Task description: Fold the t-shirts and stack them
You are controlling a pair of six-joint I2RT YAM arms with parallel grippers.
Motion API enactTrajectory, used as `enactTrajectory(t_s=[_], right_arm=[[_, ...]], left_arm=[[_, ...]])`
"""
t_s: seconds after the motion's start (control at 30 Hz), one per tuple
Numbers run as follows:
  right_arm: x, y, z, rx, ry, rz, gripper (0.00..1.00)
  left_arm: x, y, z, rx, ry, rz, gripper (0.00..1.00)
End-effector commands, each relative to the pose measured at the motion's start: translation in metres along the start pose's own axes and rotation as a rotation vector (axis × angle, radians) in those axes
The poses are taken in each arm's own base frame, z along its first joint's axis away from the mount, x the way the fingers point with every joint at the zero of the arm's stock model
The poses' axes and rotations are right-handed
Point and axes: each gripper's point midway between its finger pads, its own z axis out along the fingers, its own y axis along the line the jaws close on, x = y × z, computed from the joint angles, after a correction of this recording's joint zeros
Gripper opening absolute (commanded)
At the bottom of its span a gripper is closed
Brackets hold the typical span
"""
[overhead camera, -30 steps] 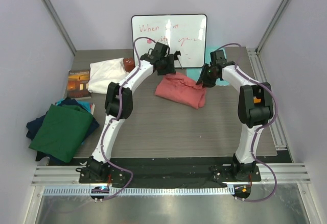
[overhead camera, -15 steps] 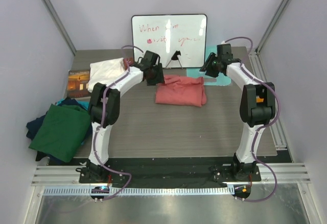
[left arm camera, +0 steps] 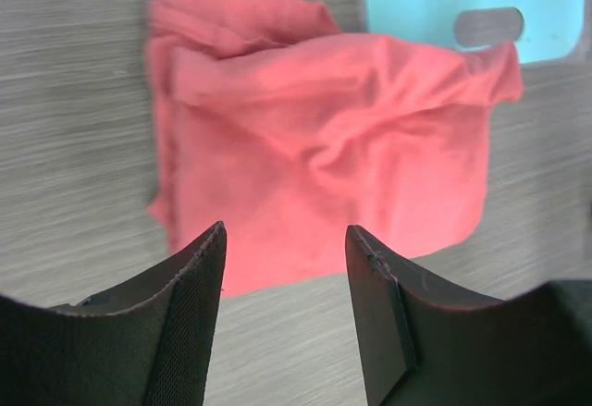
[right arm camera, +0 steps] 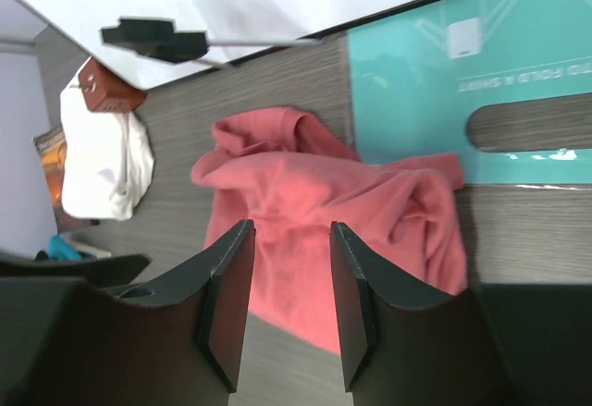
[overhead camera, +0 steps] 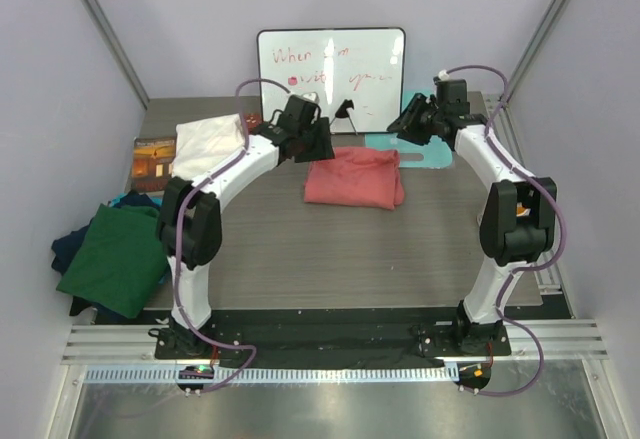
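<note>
We list one salmon-pink t-shirt [overhead camera: 355,179], roughly folded, at the back middle of the surface [overhead camera: 400,259], its far corner touching the pale-teal mat [overhead camera: 435,157]. A dark green t-shirt [overhead camera: 118,257] lies on navy t-shirts [overhead camera: 65,249] at the left edge. The left gripper [left arm camera: 285,239] and right gripper [right arm camera: 289,230] hover over the pink shirt, jaws released, holding nothing.

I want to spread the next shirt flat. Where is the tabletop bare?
Bare: the wide strip of table between the salmon-pink shirt and the near edge, and right of that shirt. Crowded: the left edge with green shirt, white cloth and book; the back with whiteboard and teal mat.
</note>
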Motion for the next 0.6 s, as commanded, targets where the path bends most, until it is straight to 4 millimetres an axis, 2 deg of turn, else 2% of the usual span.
enactTrajectory(t_s=[0.0, 0.1, 0.13, 0.2, 0.23, 0.3, 0.47, 0.5, 0.57], right_arm=[[0.021, 0.019, -0.007, -0.065, 0.071, -0.041, 0.43], [0.039, 0.008, 0.005, -0.044, 0.132, -0.051, 0.43], [0.044, 0.005, 0.009, -0.037, 0.145, -0.054, 0.43], [0.053, -0.003, 0.020, -0.015, 0.172, -0.052, 0.42], [0.056, -0.007, 0.024, -0.010, 0.183, -0.051, 0.42], [0.065, -0.015, 0.038, 0.015, 0.207, -0.047, 0.42], [0.074, -0.025, 0.069, 0.042, 0.241, -0.056, 0.41], [0.069, -0.022, 0.074, 0.036, 0.235, -0.058, 0.41], [0.072, -0.029, 0.087, 0.053, 0.247, -0.049, 0.41]], left_arm=[[0.005, -0.031, 0.021, 0.091, 0.030, 0.018, 0.54], [0.010, -0.042, 0.040, 0.100, 0.043, 0.033, 0.54], [0.019, -0.043, 0.050, 0.093, 0.062, 0.040, 0.54], [0.020, -0.044, 0.059, 0.087, 0.066, 0.041, 0.54], [0.027, -0.041, 0.068, 0.076, 0.083, 0.037, 0.54], [0.029, -0.041, 0.074, 0.075, 0.090, 0.030, 0.53], [0.059, -0.040, 0.083, 0.050, 0.145, 0.052, 0.52], [0.072, -0.036, 0.084, 0.037, 0.169, 0.060, 0.52], [0.092, -0.038, 0.081, 0.029, 0.204, 0.086, 0.51]])
